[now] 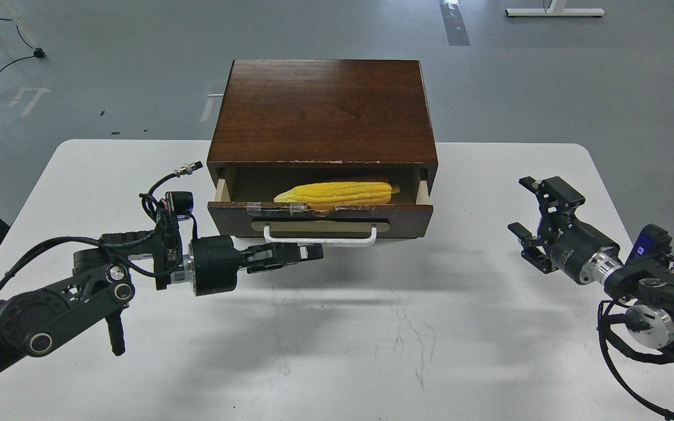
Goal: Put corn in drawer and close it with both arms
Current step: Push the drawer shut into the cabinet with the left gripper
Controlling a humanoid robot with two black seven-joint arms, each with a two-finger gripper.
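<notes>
Corn (337, 193): rigid, light, ribbed toy cob lying inside open drawer (320, 218), needing no regrasp; left claw (308, 254) narrow, empty, just below drawer handle (320, 236); right claw (525, 210) wide, well right.

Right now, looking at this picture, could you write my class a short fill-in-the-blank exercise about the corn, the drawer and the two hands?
1. The corn lies inside the ____ drawer.
2. The left hand is just below the drawer's white ____.
3. The right hand holds ____ and its fingers are spread apart.
4. The corn's colour is ____.

Missing words: open; handle; nothing; yellow
</notes>
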